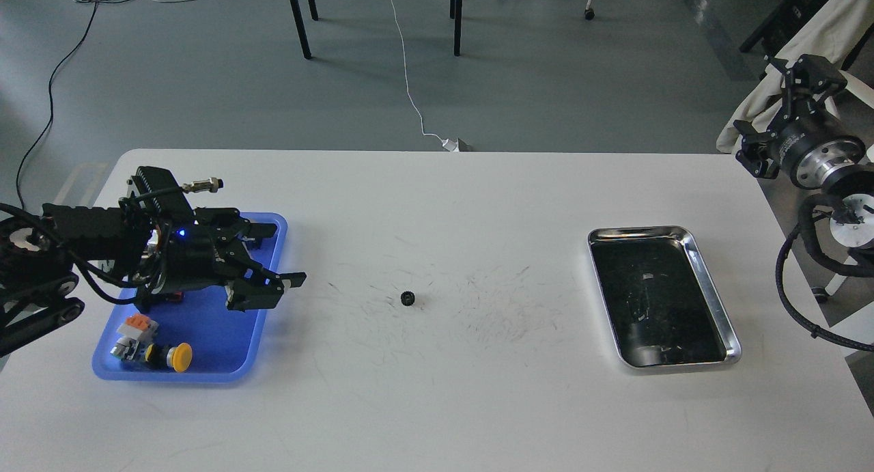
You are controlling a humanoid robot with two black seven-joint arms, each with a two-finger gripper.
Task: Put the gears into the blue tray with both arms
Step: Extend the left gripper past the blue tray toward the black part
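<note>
Our left pincer (pixel 273 264), spread wide, hovers over the shallow blue plastic tray (pixel 270 226); one tiny black toothed gear (pixel 408 298) lies mid-table (pixel 437 404); our right pincer is (pixel 806 69) spread wide too.

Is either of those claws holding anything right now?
No. The left gripper is open and empty over the blue tray; the right gripper looks empty too.

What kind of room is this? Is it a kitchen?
Not a kitchen. It looks like a robot lab or workshop: a scuffed white table with a blue tray of push-button switches, a small gear, and cables across a grey floor.
</note>
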